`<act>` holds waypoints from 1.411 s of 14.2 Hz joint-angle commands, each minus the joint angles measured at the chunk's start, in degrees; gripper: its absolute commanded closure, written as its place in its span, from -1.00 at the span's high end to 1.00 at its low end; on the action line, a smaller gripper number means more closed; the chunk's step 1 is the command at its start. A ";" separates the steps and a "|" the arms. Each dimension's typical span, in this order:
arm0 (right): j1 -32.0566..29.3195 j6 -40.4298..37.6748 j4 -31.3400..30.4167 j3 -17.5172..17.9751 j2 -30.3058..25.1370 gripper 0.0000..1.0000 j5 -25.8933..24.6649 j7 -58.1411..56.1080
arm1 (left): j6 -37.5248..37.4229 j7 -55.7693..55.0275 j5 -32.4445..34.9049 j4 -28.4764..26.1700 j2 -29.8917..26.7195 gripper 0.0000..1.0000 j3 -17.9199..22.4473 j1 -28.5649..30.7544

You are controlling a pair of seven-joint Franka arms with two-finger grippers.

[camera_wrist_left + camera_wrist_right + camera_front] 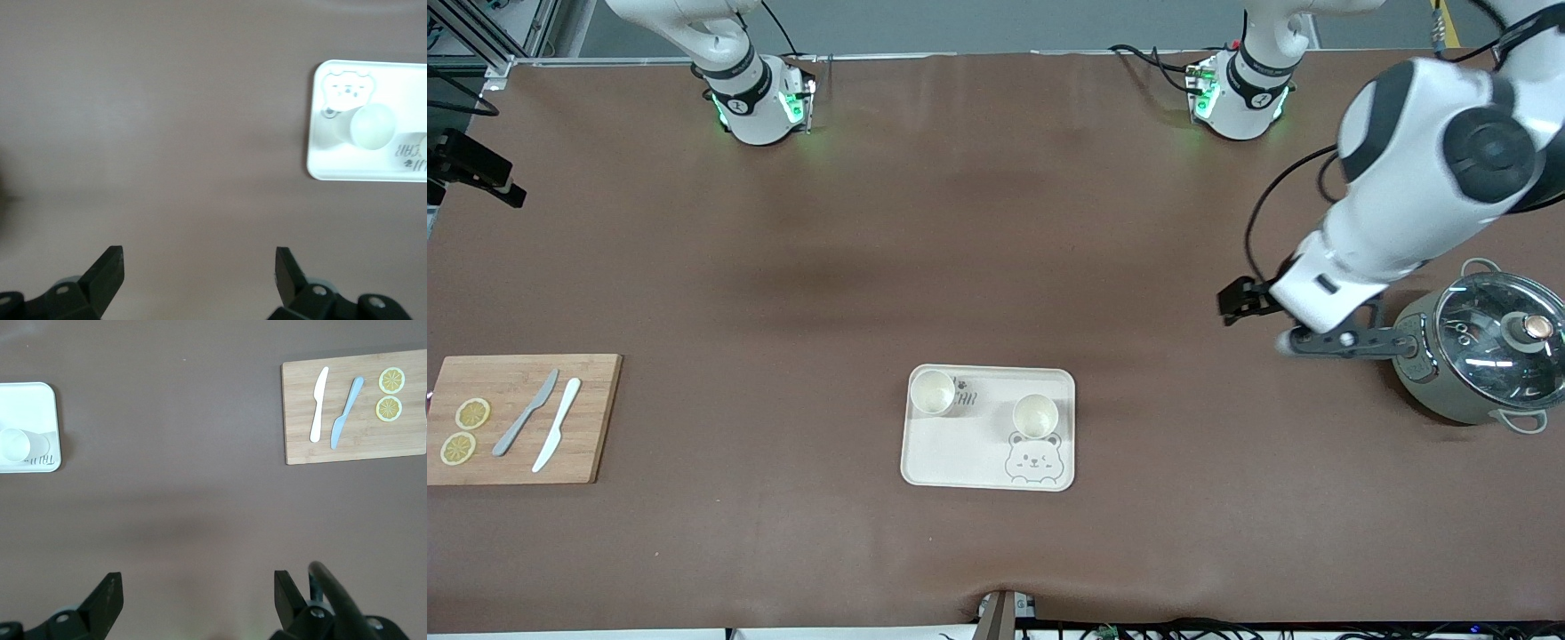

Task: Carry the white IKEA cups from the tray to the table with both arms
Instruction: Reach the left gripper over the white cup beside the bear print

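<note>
Both cups sit upright on the tray [925,467], which lies mid-tabletop near the front camera: one cup [933,392] in the tray's corner toward my right arm's end, at about ten o'clock from the other cup [1036,414], which stands just above the printed bear [1032,460]. My left gripper [199,270] hangs over bare tabletop [996,222], fingers [107,272] spread wide and holding nothing; its own camera catches the tray, the bear and one cup fully, the second only as a sliver at the picture's edge. In the front view this gripper [1249,302] shows as a dark tip beside the pot [1476,356], which neither wrist camera sees. My right gripper [197,592] is likewise wide apart and empty over bare tabletop; the front view shows that arm's base, and the gripper at the picture's left edge. Its wrist camera alone takes in both a corner of the tray with one cup and the board [353,413] with a white knife [319,403], a grey knife [346,412] and two lemon slices [391,393]. The front view places that board at my right arm's end.
</note>
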 commanded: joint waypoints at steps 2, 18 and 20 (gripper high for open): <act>-0.59 -0.89 1.11 -0.03 0.97 1.00 0.95 0.45 | -0.92 -1.56 1.61 9.70 8.71 1.00 0.30 -3.65; -0.77 -2.03 1.11 -0.12 3.34 1.00 0.78 0.45 | 8.90 -3.05 -0.05 30.38 33.42 1.00 13.66 -22.29; -0.95 -2.03 1.11 -0.12 3.87 1.00 0.87 0.36 | 11.89 -4.63 -0.33 30.47 35.09 1.00 13.66 -23.34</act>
